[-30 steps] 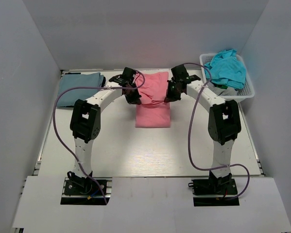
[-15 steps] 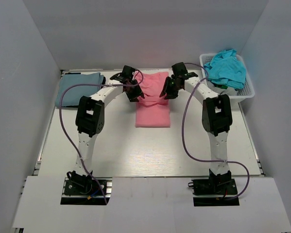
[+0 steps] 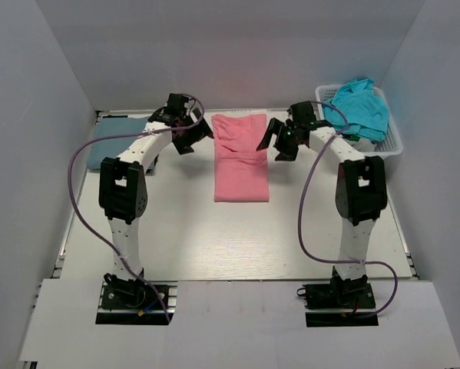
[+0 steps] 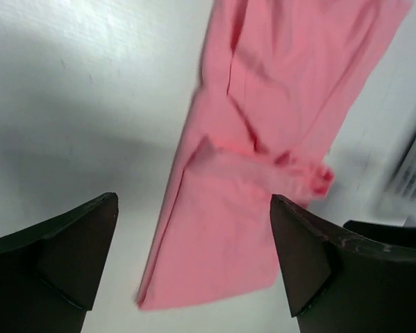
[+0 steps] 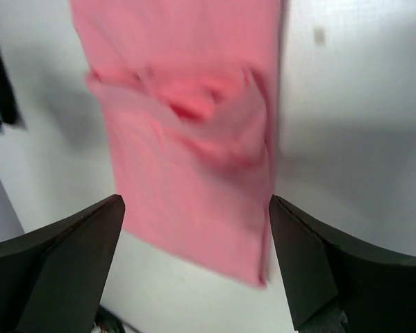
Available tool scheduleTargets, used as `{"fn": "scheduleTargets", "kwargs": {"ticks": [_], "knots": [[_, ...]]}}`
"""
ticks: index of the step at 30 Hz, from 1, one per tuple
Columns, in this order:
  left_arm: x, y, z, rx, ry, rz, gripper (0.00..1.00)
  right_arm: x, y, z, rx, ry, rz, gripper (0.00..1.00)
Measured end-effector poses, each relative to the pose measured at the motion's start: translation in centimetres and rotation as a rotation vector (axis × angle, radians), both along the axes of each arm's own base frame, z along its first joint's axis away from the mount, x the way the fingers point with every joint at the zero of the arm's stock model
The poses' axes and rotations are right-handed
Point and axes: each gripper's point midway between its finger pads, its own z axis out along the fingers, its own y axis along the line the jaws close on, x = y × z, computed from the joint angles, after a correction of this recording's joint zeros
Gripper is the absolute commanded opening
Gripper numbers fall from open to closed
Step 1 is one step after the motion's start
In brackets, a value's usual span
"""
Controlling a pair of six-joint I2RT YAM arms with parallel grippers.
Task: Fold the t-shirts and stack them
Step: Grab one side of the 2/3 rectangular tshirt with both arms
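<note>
A salmon-pink t-shirt (image 3: 241, 157) lies on the white table (image 3: 214, 238) as a long narrow strip, with a rumpled crease across its middle. My left gripper (image 3: 195, 138) hovers just left of the shirt's far half, open and holding nothing. My right gripper (image 3: 276, 144) hovers just right of it, also open and empty. The left wrist view looks down on the pink t-shirt (image 4: 263, 139) past my left gripper (image 4: 194, 200). In the right wrist view the pink t-shirt (image 5: 187, 139) shows between the spread jaws of my right gripper (image 5: 196, 201). A folded grey-blue t-shirt (image 3: 114, 138) lies at the far left.
A white lattice basket (image 3: 389, 142) stands at the far right corner, with a teal t-shirt (image 3: 358, 108) heaped in it over other cloth. Grey walls close the table in at the back and both sides.
Both grippers have opened and let go of the pink t-shirt. They have pulled apart to either side of it, and the shirt's far half now lies flat.
</note>
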Motion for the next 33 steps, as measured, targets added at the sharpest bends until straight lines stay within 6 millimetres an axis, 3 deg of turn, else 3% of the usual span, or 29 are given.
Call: {"fn": "scheduleTargets", "kwargs": {"ticks": [3, 8, 12, 16, 23, 25, 26, 28, 29, 30, 31, 33], "knots": [[-4.2, -1.2, -0.5, 0.007, 0.028, -0.087, 1.00, -5.2, -1.0, -1.3, -0.033, 0.049, 0.044, 0.90], [-12.9, -3.6, -5.1, 0.022, 0.171, -0.241, 1.00, -13.0, -2.5, -4.4, -0.059, 0.162, 0.090, 0.90], [-17.5, -4.6, -8.7, 0.048, 0.285, -0.315, 1.00, -15.3, -2.8, -5.9, -0.055, 0.212, 0.103, 0.90], [-17.9, -5.1, -8.9, 0.043, 0.281, -0.334, 0.85, -15.1, -2.2, -6.2, -0.033, 0.192, 0.121, 0.90], [-17.5, -5.5, -9.7, 0.030, 0.274, -0.328, 0.53, -14.3, -0.5, -7.2, 0.032, 0.183, 0.161, 0.78], [-17.6, -5.7, -9.9, 0.017, 0.275, -0.332, 0.47, -14.1, 0.0, -7.3, 0.049, 0.172, 0.176, 0.62], [-17.6, -5.8, -10.0, 0.011, 0.274, -0.335, 0.44, -14.1, 0.2, -7.5, 0.054, 0.172, 0.181, 0.47], [-17.6, -6.0, -10.1, 0.000, 0.270, -0.340, 0.38, -14.2, 0.5, -8.2, 0.058, 0.175, 0.189, 0.33], [-17.6, -6.1, -10.2, -0.005, 0.268, -0.343, 0.17, -14.5, 0.7, -8.5, 0.064, 0.186, 0.191, 0.21], [-17.7, -6.2, -10.3, -0.009, 0.269, -0.340, 0.08, -14.8, 0.8, -8.8, 0.070, 0.193, 0.195, 0.03], [-17.7, -6.3, -10.5, -0.010, 0.270, -0.341, 0.00, -15.0, 0.9, -9.0, 0.070, 0.198, 0.197, 0.00], [-17.7, -6.6, -10.5, -0.026, 0.270, -0.350, 0.00, -15.3, 1.2, -9.2, 0.077, 0.212, 0.195, 0.00]]}}
